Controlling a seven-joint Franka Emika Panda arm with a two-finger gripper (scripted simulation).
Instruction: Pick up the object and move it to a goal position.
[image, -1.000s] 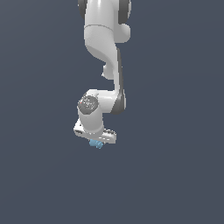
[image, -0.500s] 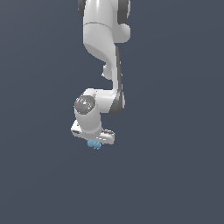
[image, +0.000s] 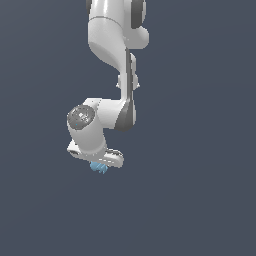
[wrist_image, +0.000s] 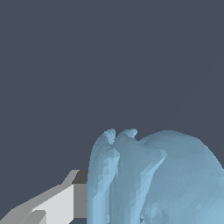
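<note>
- The jaws look clamped on the light-blue ribbed object (image: 99, 167): it sits directly under the gripper (image: 100, 164) with nothing beneath it, and in the wrist view one finger (wrist_image: 52, 204) lies flush against its side; the opposite finger is hidden behind the object.
- The object (wrist_image: 153, 179) fills the near part of the wrist view, showing ridged, fin-like folds and a rounded bulge, so I judge it is held close to the camera and deep in the grip.
- In the exterior view only a small part of the object pokes out below the white hand, so how much contact the pads have cannot be told.
- The step in hand, as I judge it, is carrying the held object to the goal; no goal marker shows in either view.
- To do this well, grip force should be kept steady, since ribbed sides give uneven contact and the lump could twist or slip.
- Move smoothly without sharp wrist turns, and release only once the arm (image: 117, 60) is settled at the goal.
- All around is plain dark-grey background; no surface or obstacle is visible.
</note>
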